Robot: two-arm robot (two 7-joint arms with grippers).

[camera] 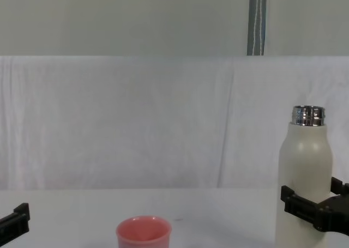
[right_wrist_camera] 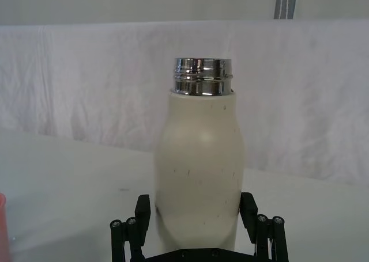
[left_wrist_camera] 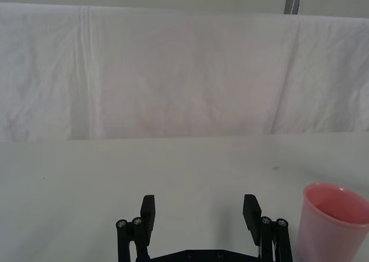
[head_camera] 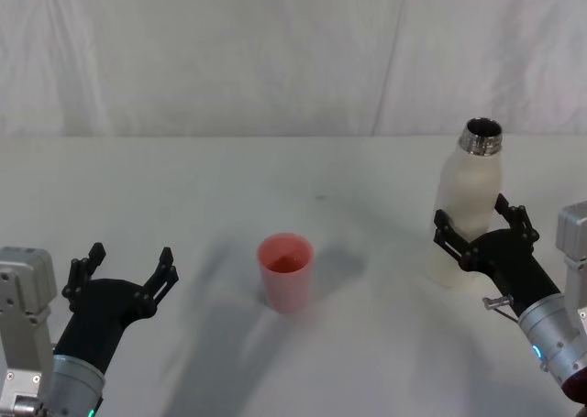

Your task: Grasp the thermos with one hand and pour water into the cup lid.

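Note:
The cream-white thermos stands upright at the table's right side, its steel neck uncapped. My right gripper straddles its lower body, one black finger on each side. The jaws are open and close to the wall, with a thin gap on one side. The pink cup lid stands upright near the table's middle, well to the left of the thermos. My left gripper is open and holds nothing, low at the front left, left of the cup lid.
A white cloth hangs as a backdrop behind the table. A grey vertical pole rises behind the backdrop. Bare tabletop lies between the cup lid and the thermos.

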